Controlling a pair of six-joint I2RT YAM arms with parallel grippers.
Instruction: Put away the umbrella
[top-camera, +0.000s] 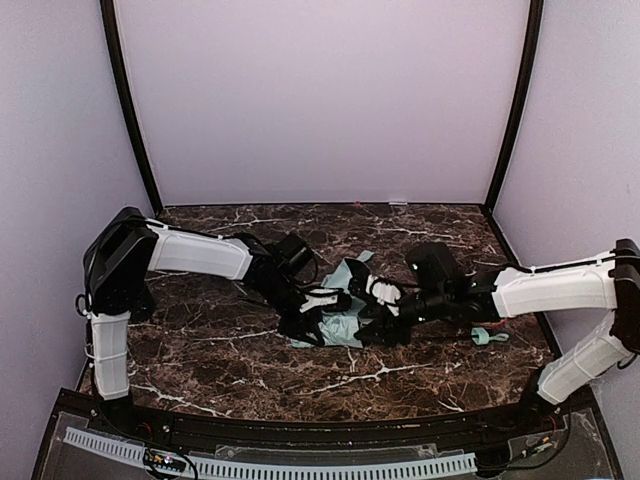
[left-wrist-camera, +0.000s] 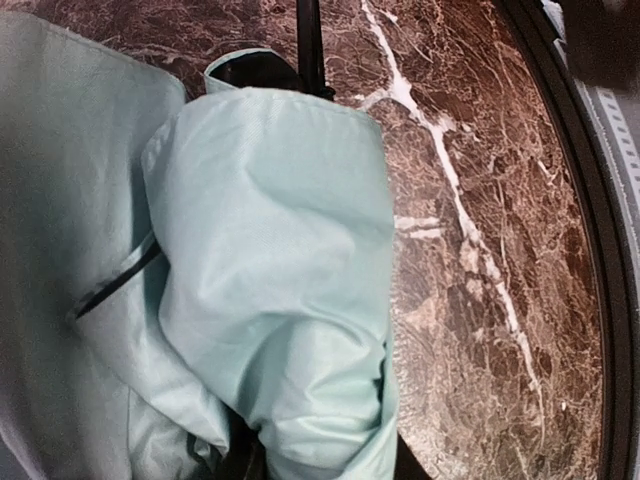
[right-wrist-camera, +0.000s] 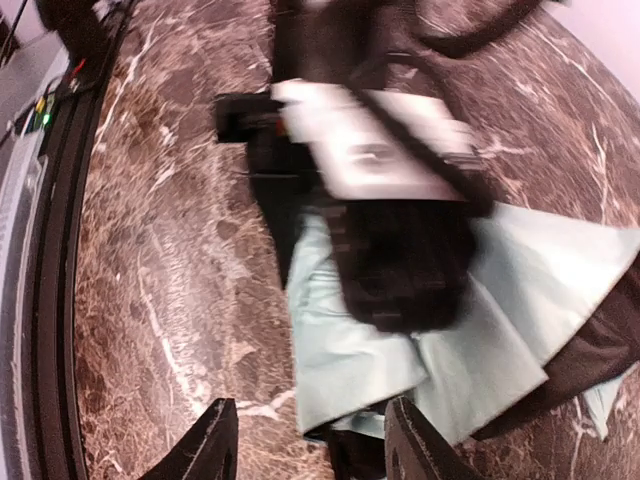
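Note:
The umbrella (top-camera: 345, 300) lies crumpled mid-table, pale mint fabric with black lining showing. In the left wrist view its fabric (left-wrist-camera: 270, 260) fills most of the frame, with the thin black shaft (left-wrist-camera: 309, 40) at the top and a rib (left-wrist-camera: 115, 285) at the left. My left gripper (top-camera: 318, 318) is shut on a bunched fold, and only dark finger stubs (left-wrist-camera: 240, 462) show under the cloth. My right gripper (right-wrist-camera: 312, 445) stands open above the fabric, holding nothing. The left gripper (right-wrist-camera: 400, 200) is blurred in the right wrist view.
A small mint piece with a loop (top-camera: 490, 337) lies on the marble table (top-camera: 200, 350) beside the right forearm. A black rim (top-camera: 330, 425) runs along the near edge. Lilac walls (top-camera: 320, 100) close in the back and both sides.

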